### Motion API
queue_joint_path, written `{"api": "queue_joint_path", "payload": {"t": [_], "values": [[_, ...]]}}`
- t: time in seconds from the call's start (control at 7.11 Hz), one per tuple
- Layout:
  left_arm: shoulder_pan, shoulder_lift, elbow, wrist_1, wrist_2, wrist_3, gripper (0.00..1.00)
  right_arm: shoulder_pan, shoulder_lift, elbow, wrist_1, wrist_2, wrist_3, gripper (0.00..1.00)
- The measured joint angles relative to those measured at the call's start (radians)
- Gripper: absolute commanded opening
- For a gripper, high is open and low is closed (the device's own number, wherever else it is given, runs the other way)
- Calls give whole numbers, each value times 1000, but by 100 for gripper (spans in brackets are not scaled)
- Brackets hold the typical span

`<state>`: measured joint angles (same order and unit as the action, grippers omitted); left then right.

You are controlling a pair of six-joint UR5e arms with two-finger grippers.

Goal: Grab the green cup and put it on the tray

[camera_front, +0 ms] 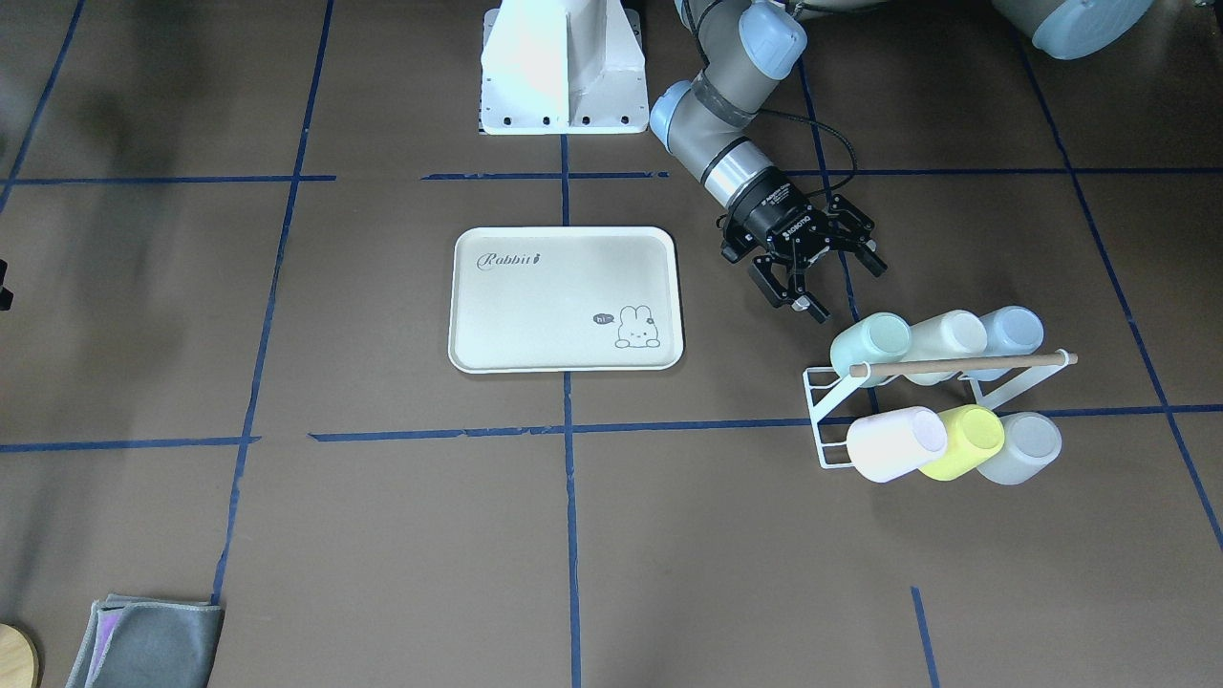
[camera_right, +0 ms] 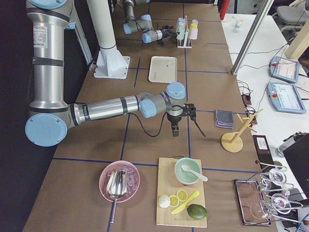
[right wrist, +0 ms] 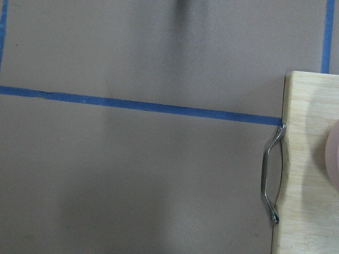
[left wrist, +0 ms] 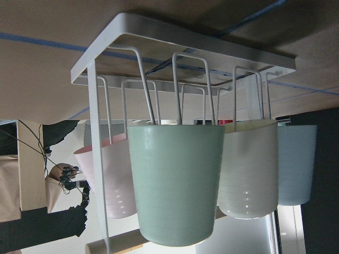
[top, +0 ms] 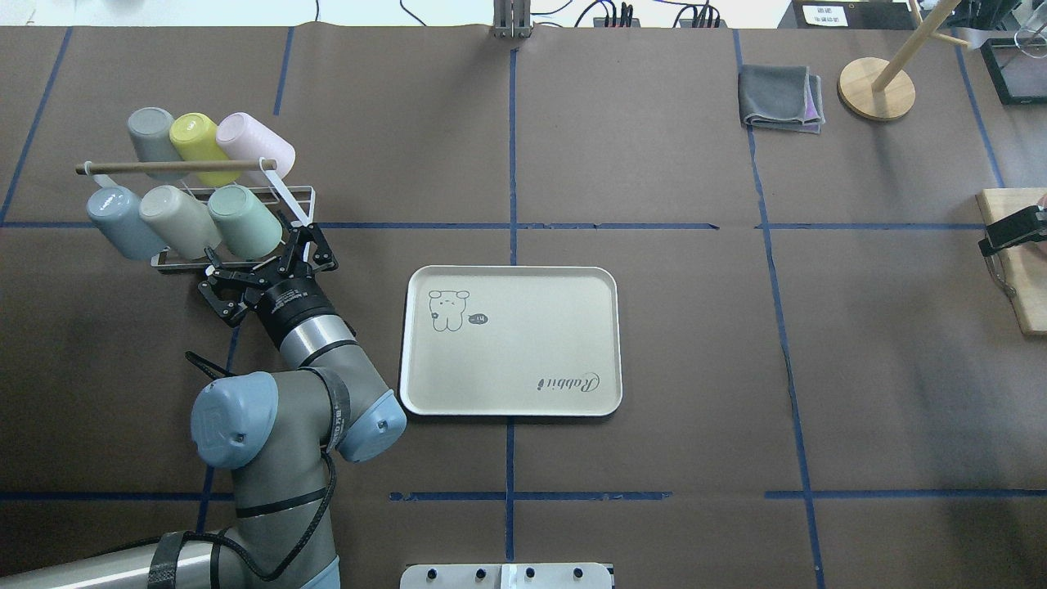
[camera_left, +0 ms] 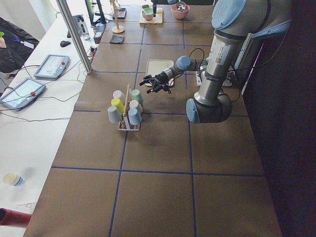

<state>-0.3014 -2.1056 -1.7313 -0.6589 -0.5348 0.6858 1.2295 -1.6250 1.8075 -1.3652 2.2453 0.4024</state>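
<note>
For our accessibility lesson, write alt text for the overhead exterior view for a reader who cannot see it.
The left gripper, open, hovers close to a small pale mint-green plastic cup hanging with five other pastel cups on a white wire rack. A cream rectangular plastic tray with a bunny drawing lies empty to the right.

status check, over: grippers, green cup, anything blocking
Left gripper open, just short of green cup. Right gripper far off, open. Cup on wire rack, cream cup close beside; tray bare.
</note>
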Motion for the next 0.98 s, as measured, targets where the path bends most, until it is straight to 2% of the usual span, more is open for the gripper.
{"api": "queue_joint_path", "payload": {"t": [0.98], "values": [[-21,1,106,-73,9,-53,99,1,5,-3,-1,-4,3,100]]}}
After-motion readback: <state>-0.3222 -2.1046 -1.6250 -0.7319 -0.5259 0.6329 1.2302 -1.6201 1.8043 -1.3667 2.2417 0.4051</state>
